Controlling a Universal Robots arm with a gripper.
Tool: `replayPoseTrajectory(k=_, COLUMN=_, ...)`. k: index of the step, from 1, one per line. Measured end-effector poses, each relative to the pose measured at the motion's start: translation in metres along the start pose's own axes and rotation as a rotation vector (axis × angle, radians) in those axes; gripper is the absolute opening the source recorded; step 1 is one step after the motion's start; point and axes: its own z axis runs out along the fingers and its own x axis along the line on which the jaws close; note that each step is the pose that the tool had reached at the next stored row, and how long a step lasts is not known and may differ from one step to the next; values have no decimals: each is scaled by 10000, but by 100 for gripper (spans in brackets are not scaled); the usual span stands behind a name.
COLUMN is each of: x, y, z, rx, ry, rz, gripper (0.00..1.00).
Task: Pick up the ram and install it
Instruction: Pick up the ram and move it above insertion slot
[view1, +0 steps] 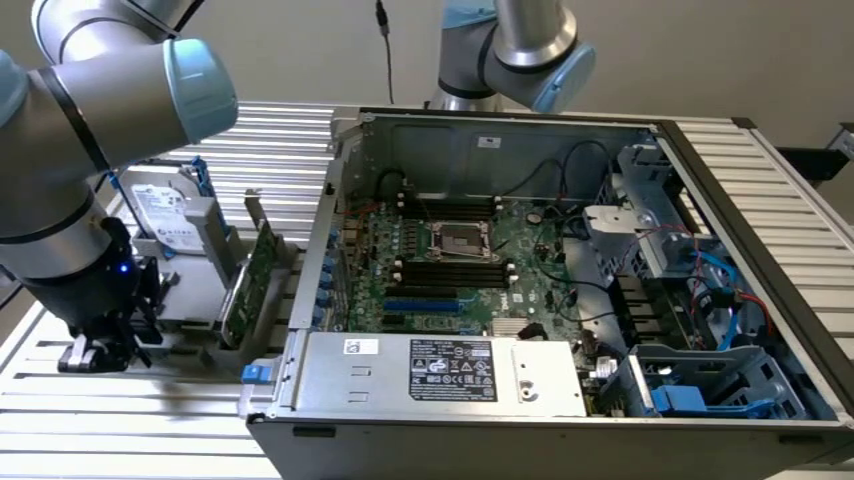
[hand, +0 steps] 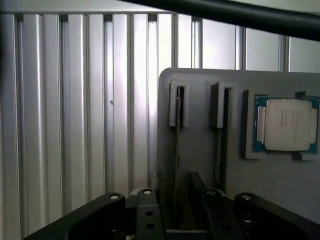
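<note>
The arm (view1: 80, 150) fills the upper and lower left of the exterior view, and its hand (view1: 100, 345) hangs low over the ribbed metal worktop (view1: 134, 420), at the near end of a grey holder (hand: 200, 100). In the wrist view the two dark fingers (hand: 145, 212) stand apart, one on each side of a narrow slot in that holder. The ram (hand: 177, 145) stands on edge in this slot, seen as a thin line, and lies in the gap between the fingers with space on both sides. The hand is open and has hold of nothing.

Just beside it, a parallel slot carries a second thin board (hand: 220, 150), also on edge. Past that slot a processor chip (hand: 286, 125) with a silver lid lies flat in a shallow recess of the same holder.

In the exterior view a green expansion card (view1: 254, 285) stands upright to the right of the hand, and a hard drive (view1: 174, 215) leans behind it, towards the upper left of the frame. An open computer case (view1: 747, 200) takes up the centre and right. Inside it the green motherboard (view1: 534, 285) lies flat with its long black slots (view1: 454, 270) near the middle, well apart from the hand. A silver power supply (view1: 441, 370) with a small white label and a large black one sits along the case's near edge, in the lower centre of the frame
</note>
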Motion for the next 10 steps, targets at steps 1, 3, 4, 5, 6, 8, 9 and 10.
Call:
replayPoseTrajectory(k=1, x=0, y=1, z=1, rx=-24, ry=-11, rz=60, gripper=36)
replayPoseTrajectory(k=3, x=1, y=2, z=0, rx=-110, ry=-41, rz=158, gripper=36)
replayPoseTrajectory(k=4, x=1, y=2, z=0, rx=-162, ry=-57, rz=202, gripper=36)
replayPoseTrajectory(k=5, x=2, y=3, z=0, rx=-208, ry=-64, rz=228, gripper=36)
replayPoseTrajectory(k=6, x=3, y=3, z=0, rx=-241, ry=-64, rz=235, gripper=36)
replayPoseTrajectory(k=8, x=5, y=3, z=1, rx=-308, ry=-63, rz=235, gripper=36)
replayPoseTrajectory(k=9, x=5, y=3, z=1, rx=-338, ry=-62, rz=236, gripper=34)
replayPoseTrajectory(k=10, x=6, y=3, z=0, rx=-358, ry=-59, rz=236, gripper=34)
